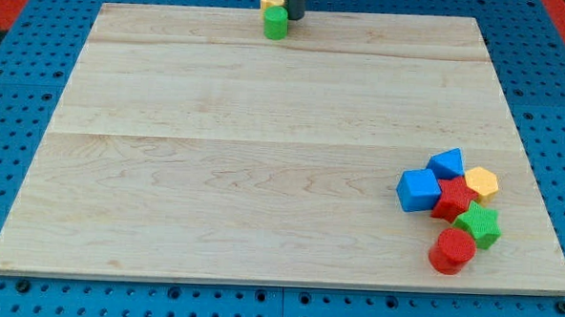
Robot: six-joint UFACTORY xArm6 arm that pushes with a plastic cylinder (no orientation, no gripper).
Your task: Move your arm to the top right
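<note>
The pale wooden bench (263,158) lay on a blue pegboard (18,80). At the bench's top edge my tip (293,17) touched the green cylinder (276,23) and yellow block (270,1); there was no gripper.

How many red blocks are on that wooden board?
2, both in the cluster at the view's bottom right: a red star in its middle and a red cylinder at its lower end. None seems hidden.

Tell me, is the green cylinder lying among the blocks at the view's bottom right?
No, the green cylinder stands at the view's top edge, beside my tip.
</note>
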